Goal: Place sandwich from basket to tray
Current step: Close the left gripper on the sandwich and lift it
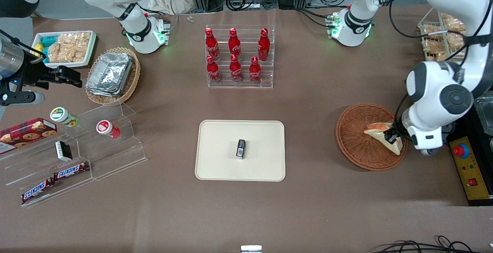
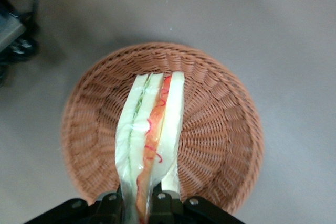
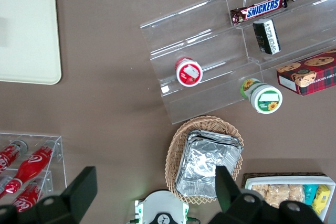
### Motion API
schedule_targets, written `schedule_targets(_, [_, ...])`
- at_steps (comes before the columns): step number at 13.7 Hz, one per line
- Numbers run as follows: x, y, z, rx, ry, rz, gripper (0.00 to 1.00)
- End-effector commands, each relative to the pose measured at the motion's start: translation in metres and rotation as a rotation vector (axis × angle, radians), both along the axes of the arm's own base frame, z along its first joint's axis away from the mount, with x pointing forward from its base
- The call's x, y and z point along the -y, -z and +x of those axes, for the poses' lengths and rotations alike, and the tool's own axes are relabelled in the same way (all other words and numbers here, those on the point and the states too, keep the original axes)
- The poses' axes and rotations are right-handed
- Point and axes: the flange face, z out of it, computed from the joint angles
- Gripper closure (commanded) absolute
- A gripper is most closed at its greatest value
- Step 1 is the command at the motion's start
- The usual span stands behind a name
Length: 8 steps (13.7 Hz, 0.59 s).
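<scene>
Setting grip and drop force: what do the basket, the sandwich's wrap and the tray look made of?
Basket: woven wicker, reddish-brown, matte ribbed weave. Sandwich, gripped in the hand over the basket: soft pale bread in what looks like clear glossy film. Tray: smooth cream, probably plastic; low rim, no grain.

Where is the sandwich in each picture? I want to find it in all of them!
Front view: the sandwich is over the brown basket, toward the working arm's end of the table, with the gripper shut on it.
Left wrist view: the sandwich stands on edge above the basket, pinched by the gripper.
Right wrist view: not in it.
Shared landmark: the basket.
</scene>
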Motion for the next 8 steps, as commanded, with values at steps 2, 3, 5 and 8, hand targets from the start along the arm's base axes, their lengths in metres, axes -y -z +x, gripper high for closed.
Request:
schedule_targets(2, [0.038, -0.106, 0.025, -0.024, 0.048, -0.005, 1.00])
schedule_targets(3, [0.058, -0.123, 0.027, -0.028, 0.077, -0.016, 1.00])
schedule_targets(5, [0.104, -0.139, 0.031, -0.036, 0.155, -0.043, 1.00])
schedule_targets(8, [0.184, -0.138, 0.029, -0.013, 0.342, -0.053, 1.00])
